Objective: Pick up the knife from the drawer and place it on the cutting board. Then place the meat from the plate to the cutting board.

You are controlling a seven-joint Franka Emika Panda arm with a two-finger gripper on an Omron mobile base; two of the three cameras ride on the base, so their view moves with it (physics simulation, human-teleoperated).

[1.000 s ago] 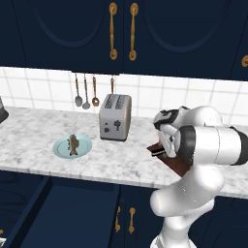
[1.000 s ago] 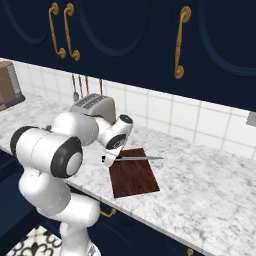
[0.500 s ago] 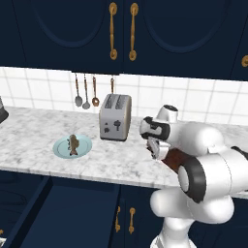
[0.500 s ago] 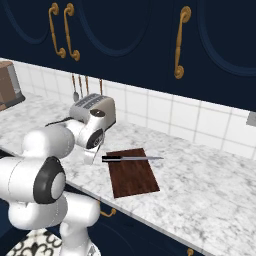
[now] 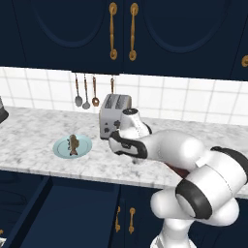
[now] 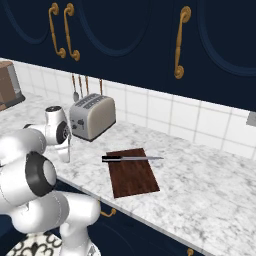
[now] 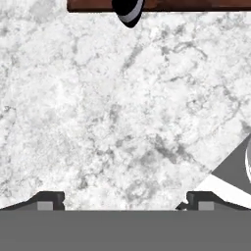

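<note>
Knife (image 6: 131,159): lies flat across the far end of the board (image 6: 133,172), long axis crosswise to the board's length; black handle overhangs the edge nearest the toaster (image 6: 92,116), blade tip overhangs the opposite edge.
Surface: grey-white marble counter (image 6: 210,196), white tiled wall, navy cabinets with brass handles above.
Meat (image 5: 73,143): on the plate (image 5: 72,145), left of the toaster.
Drawer (image 5: 72,213): open below the counter.
Gripper (image 7: 121,201): fingers spread, empty, over bare counter between plate and board.
Change: arm has swung from the board toward the toaster; knife unmoved.
</note>
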